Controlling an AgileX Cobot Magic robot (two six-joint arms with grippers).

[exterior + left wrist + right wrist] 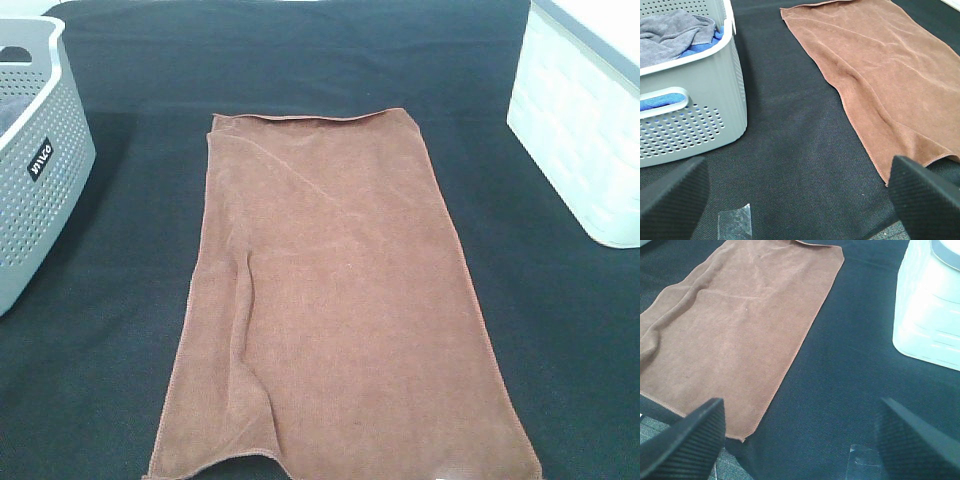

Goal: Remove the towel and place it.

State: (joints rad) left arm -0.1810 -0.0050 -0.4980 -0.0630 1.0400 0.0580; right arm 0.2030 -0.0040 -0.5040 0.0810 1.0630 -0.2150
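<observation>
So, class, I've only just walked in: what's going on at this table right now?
Nothing is being handled yet. A rust-brown towel lies spread flat on the black table cloth, between a grey perforated basket holding grey and blue cloths on the left and a white bin on the right. The left gripper and right gripper are both open and empty, near the towel's near corners.
</observation>
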